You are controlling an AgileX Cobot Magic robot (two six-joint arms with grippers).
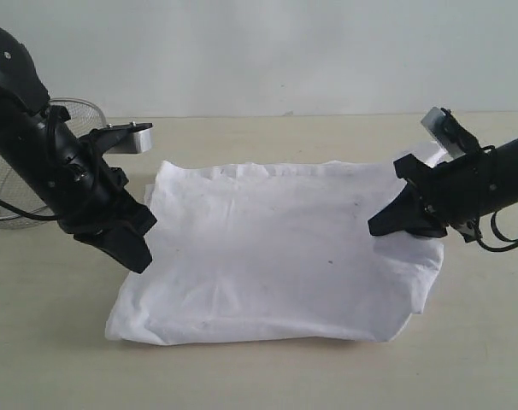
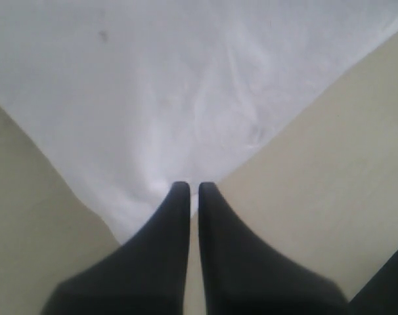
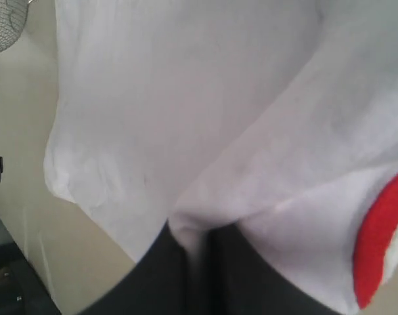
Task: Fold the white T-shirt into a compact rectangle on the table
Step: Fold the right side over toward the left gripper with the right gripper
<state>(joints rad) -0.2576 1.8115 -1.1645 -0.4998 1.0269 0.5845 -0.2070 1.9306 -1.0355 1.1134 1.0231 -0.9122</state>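
The white T-shirt (image 1: 276,256) lies on the table (image 1: 267,376) as a wide, roughly rectangular pad, plain side up. My left gripper (image 1: 138,256) is shut above the shirt's left edge. In the left wrist view, the left gripper (image 2: 193,187) is above a corner of the T-shirt (image 2: 186,85), and no cloth runs into its tips. My right gripper (image 1: 380,229) is shut on the right edge, which is raised off the table. In the right wrist view a fold of the T-shirt (image 3: 186,98) drapes over the right gripper (image 3: 199,230). Red lettering (image 3: 379,236) shows there.
A silver wire-mesh bowl (image 1: 75,115) stands at the back left behind the left arm; the bowl (image 3: 5,26) also shows in the right wrist view. Bare tabletop lies in front of the shirt and to both sides.
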